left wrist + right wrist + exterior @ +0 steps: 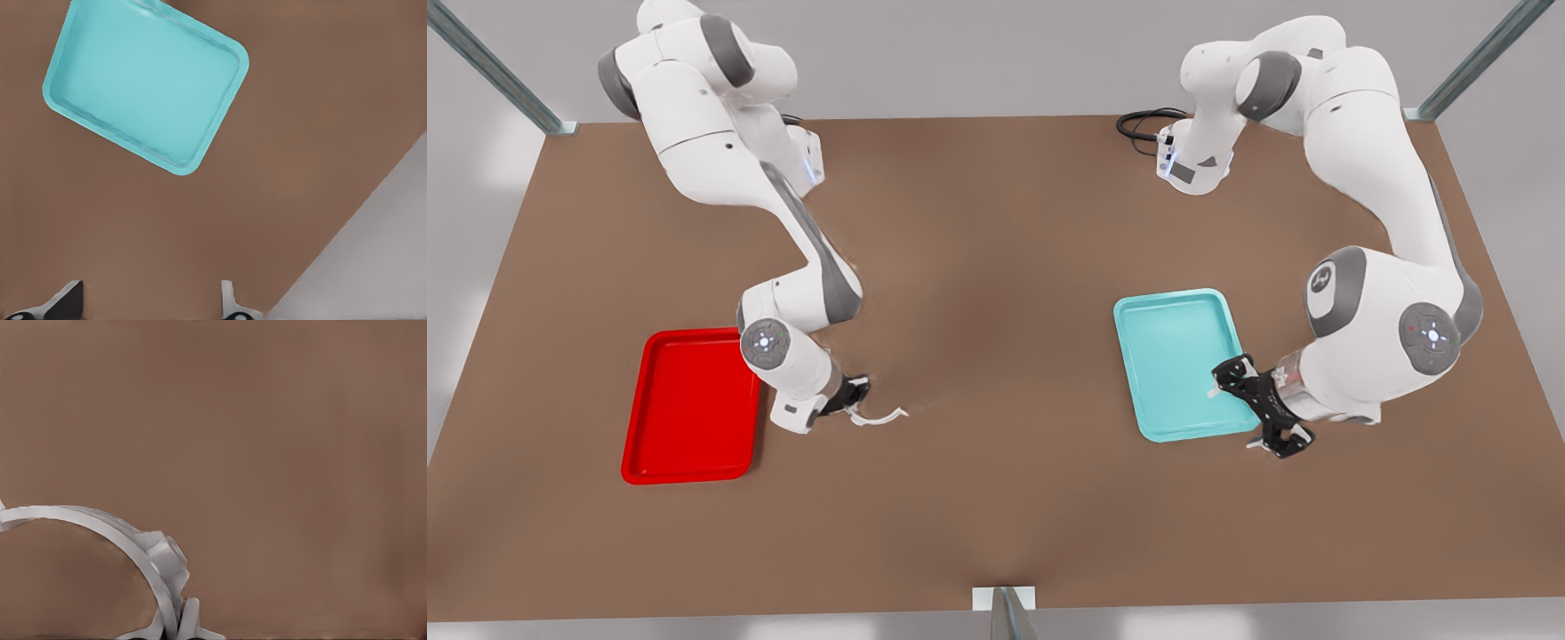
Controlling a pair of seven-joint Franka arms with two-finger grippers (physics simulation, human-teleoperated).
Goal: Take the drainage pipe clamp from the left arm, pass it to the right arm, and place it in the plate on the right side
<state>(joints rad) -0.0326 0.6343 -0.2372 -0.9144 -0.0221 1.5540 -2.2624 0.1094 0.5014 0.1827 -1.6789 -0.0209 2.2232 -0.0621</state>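
The right gripper [855,397] is pinching the drainage pipe clamp [880,416] just beside the plate [690,405], seemingly clear of its rim, while the left gripper [1258,404] is waiting spread apart

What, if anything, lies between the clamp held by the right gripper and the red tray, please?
Nothing visible: only bare table separates the drainage pipe clamp, shut in the right gripper, from the red plate.

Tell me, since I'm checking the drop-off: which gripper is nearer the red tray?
Right. The right gripper, shut on the clamp, is just beside the red tray; the left gripper is across the table by the teal tray.
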